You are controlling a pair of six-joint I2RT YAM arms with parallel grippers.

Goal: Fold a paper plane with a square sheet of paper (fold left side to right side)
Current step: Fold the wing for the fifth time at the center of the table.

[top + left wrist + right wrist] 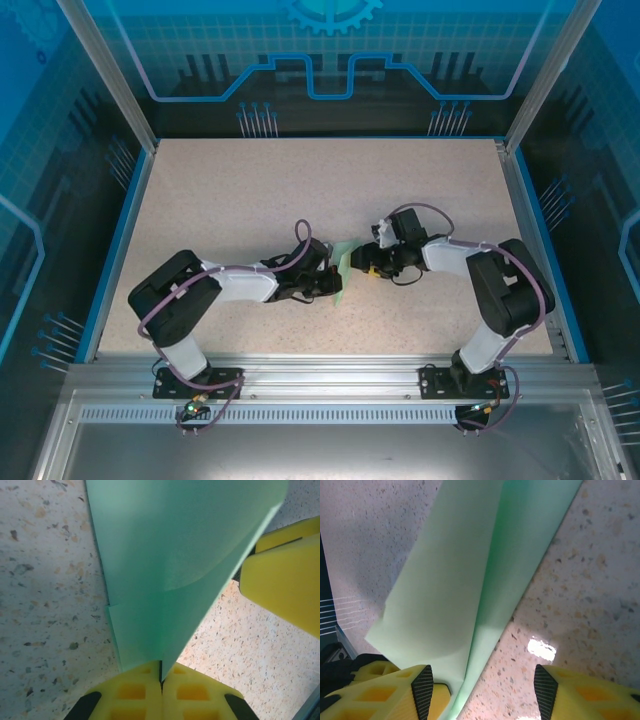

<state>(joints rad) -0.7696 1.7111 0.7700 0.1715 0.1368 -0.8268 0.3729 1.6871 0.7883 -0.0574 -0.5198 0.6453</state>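
Observation:
The square sheet of paper (346,262) is pale mint green and stands folded between the two arms at the middle of the table. My left gripper (161,669) is shut on the lower corner of the paper (175,555), which fans upward from the yellow jaws. In the top view the left gripper (334,285) sits just left of the sheet and the right gripper (366,262) just right of it. My right gripper (483,694) is open, with the folded paper (460,580) running down close to its left finger (422,690); the right finger (545,692) stands apart over bare table.
The speckled beige table (250,200) is ringed by a blue rim (118,240) and metal frame posts. The right gripper's yellow fingers (282,575) show at the right of the left wrist view, close to the paper's edge.

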